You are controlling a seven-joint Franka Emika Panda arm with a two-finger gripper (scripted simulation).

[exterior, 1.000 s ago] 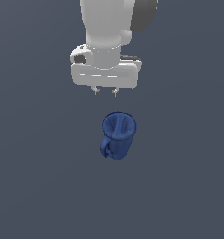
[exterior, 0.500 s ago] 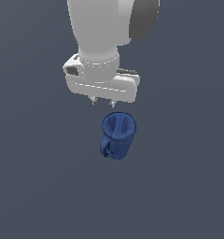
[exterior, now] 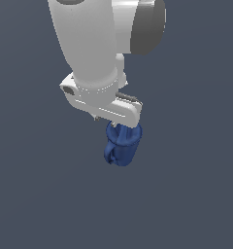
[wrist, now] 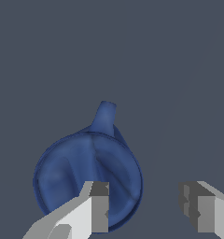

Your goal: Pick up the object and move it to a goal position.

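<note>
1. Your gripper [wrist: 144, 212] has its fingers [wrist: 99, 207] spread apart, with nothing held between them.
2. In your wrist view one finger sits over the cup's [wrist: 88, 179] open mouth and the other hangs outside its rim; whether either touches it, you cannot tell.
3. The dark blue cup [exterior: 122, 145] stands upright on the grey table [exterior: 196, 194], well away from any visible edge, directly below the arm [exterior: 91, 53].

You are looking at flat, even simulator light that is casting no clear shadows on the dull grey ground, giving soft shading on the white arm [exterior: 91, 53], and rendering both views sharp, without glare, blur or edge distortion.
</note>
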